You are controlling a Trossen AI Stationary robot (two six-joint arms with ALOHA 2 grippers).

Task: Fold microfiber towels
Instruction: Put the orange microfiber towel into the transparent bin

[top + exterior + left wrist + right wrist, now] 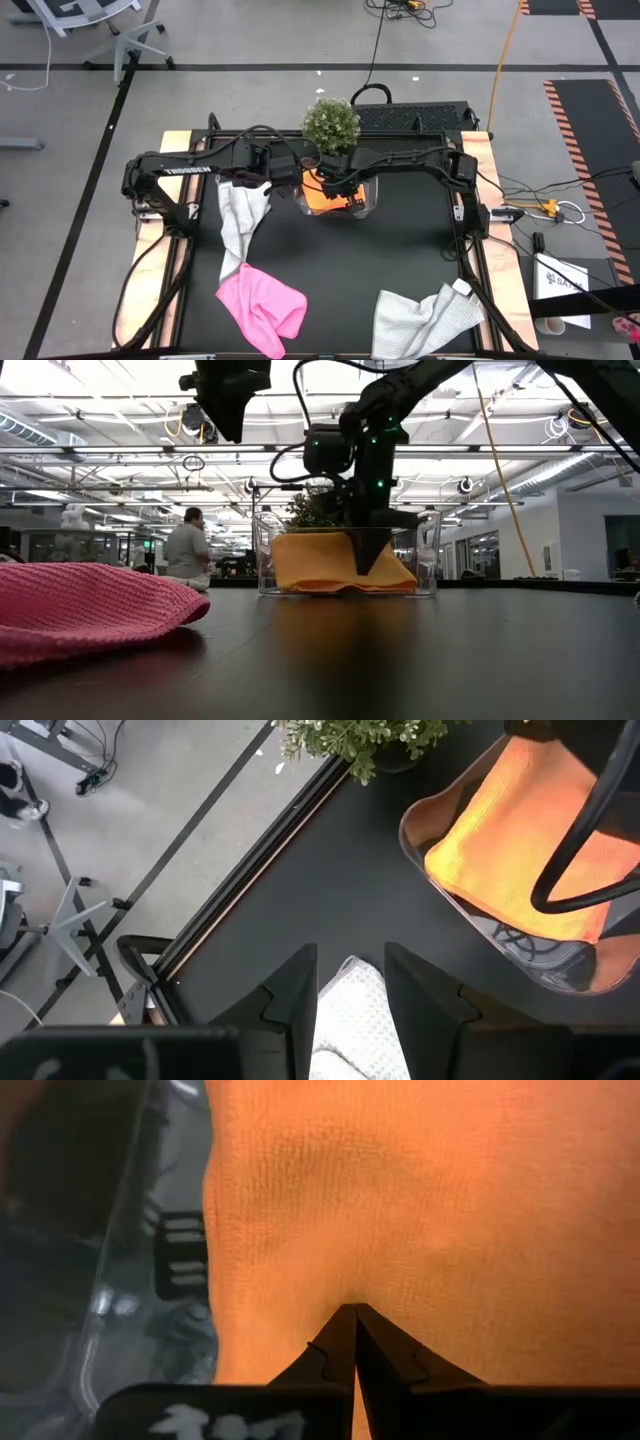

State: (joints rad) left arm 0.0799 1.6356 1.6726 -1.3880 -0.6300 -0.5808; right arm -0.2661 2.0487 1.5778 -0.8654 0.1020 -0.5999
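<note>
The black bench (400,250) carries a clear plastic tub (370,205) at its far middle, where the right gripper (353,1312), jaws fully closed, presses its tips into the orange-yellow towel (400,1200) lying in the tub. The left gripper (350,970) beside the tub is empty, its jaws part-open well above one light grey towel (240,215) lying on the bench. The pink towel (262,305) and second grey towel (425,320) lie crumpled near the front edge; all four are probably light, limp and non-slip, best pinched at a corner or hem.

The pink towel (90,610) runs off the low view's left edge.
</note>
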